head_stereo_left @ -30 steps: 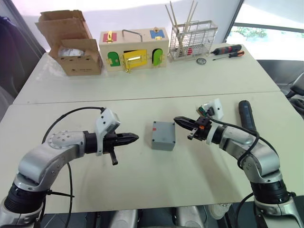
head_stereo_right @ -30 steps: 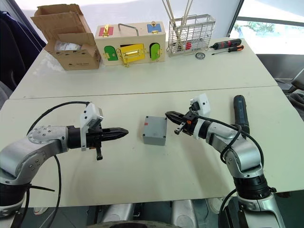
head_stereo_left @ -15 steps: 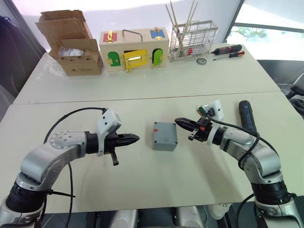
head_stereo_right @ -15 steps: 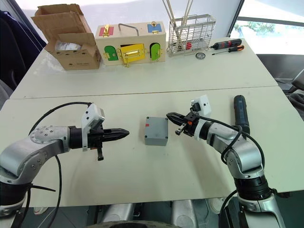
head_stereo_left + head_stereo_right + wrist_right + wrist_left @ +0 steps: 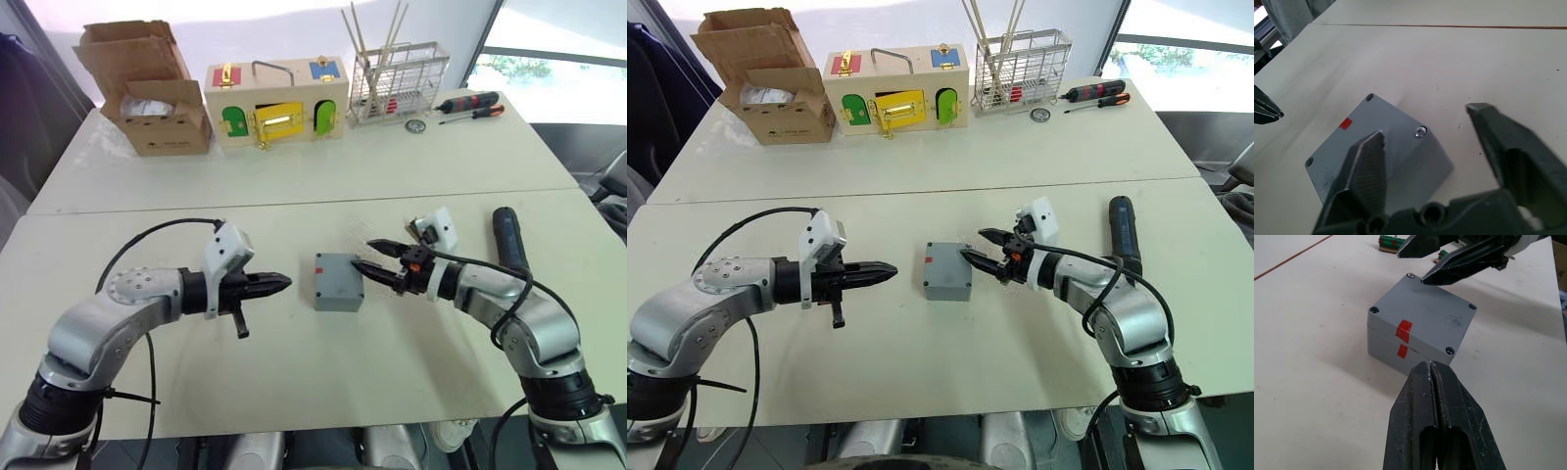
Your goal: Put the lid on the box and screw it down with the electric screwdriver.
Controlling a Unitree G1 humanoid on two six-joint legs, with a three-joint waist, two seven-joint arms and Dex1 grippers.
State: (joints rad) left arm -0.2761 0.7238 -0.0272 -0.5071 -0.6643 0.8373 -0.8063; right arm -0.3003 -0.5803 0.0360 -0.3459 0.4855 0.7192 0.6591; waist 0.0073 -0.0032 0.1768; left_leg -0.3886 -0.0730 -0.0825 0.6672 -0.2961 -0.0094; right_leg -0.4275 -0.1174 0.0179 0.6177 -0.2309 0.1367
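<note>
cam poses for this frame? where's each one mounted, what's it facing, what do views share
Head stereo pair: looks forward and down over the table; both arms show, box between them.
Left wrist: along the shut left gripper, facing the box's red-marked side and the lid on it.
Right wrist: along the open right gripper, over the lid.
Shared: all see the box; the left wrist view also catches the right gripper, the right wrist view the left fingertip.
</note>
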